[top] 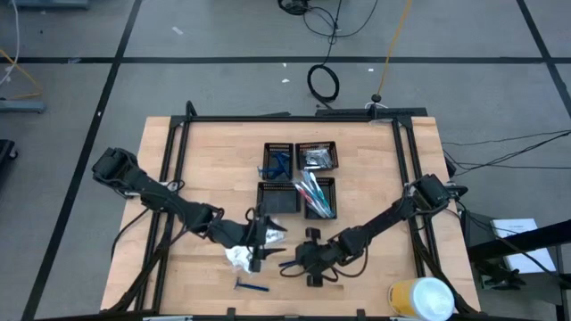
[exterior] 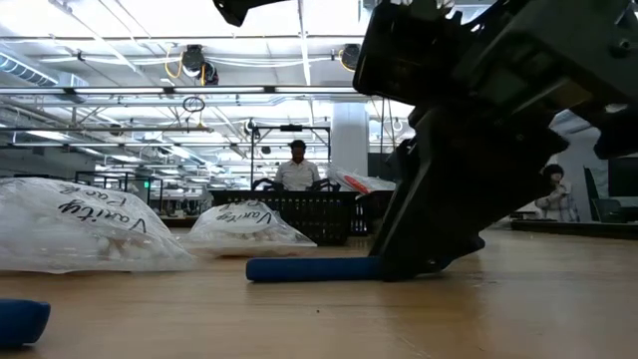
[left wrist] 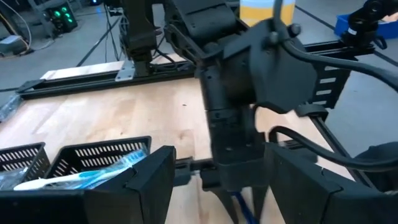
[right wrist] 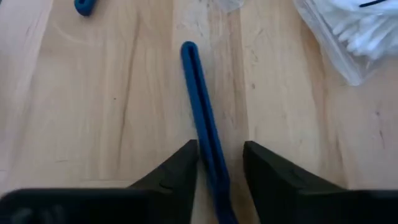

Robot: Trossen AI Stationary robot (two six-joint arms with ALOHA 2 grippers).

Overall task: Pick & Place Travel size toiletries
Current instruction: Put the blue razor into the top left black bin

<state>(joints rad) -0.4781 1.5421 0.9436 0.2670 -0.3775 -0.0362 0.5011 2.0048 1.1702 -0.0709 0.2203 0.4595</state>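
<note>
On the wooden table (top: 375, 178) my right gripper (right wrist: 221, 163) sits low, fingers spread either side of a blue razor (right wrist: 199, 99). I judge this the grasp step: next I close and lift toward the trays (top: 302, 178). My left gripper (top: 257, 234) waits by the packets (top: 237, 257), fingers apart

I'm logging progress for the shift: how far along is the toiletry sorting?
Partly done. Three of the black mesh trays already hold items: blue razors, silvery pieces and slim toothbrushes. In hand: the right gripper straddles a blue razor handle lying on the wooden table, fingers open. Left: another blue razor and white crinkly packets near the left gripper.
</note>
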